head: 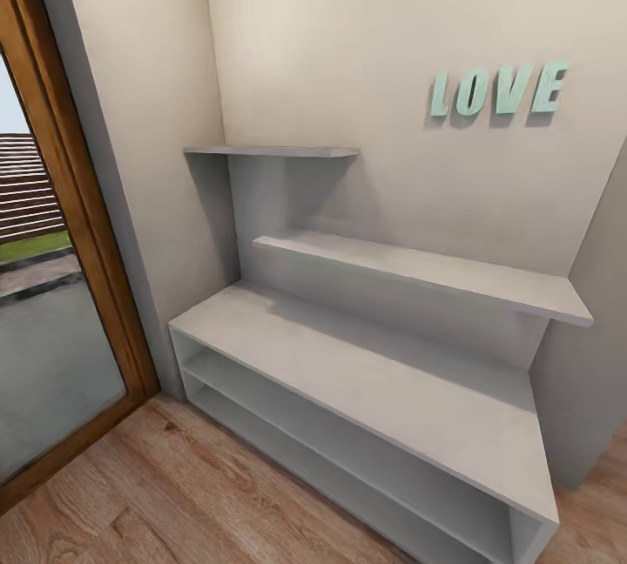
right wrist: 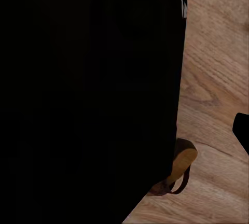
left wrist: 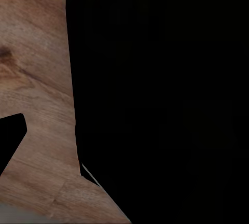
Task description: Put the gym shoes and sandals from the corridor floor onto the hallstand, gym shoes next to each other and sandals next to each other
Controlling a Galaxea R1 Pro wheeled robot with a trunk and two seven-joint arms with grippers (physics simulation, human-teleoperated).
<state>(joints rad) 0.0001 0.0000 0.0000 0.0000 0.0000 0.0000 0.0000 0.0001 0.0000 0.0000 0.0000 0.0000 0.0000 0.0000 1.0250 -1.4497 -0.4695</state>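
Note:
The pale grey hallstand (head: 366, 372) stands against the wall ahead in the head view, its wide bench top bare above two low open shelves (head: 348, 442). Wood-plank corridor floor (head: 174, 494) runs in front of it. In the right wrist view, the tan end and maroon strap of one sandal (right wrist: 181, 162) lie on the floor (right wrist: 218, 79), partly hidden behind a large black bulk. The left wrist view has bare floor (left wrist: 41, 79) beside another black mass. A dark finger tip (left wrist: 10, 136) edges in there, and another finger tip (right wrist: 241, 130) shows in the right wrist view. The gym shoes are out of view.
Two staggered floating shelves (head: 418, 272) sit above the bench, both bare. A wood-framed glass door (head: 52, 329) stands at the left, close to the rack's end. Mint "LOVE" letters (head: 498, 90) hang on the wall. A grey wall panel (head: 592, 355) bounds the rack's right side.

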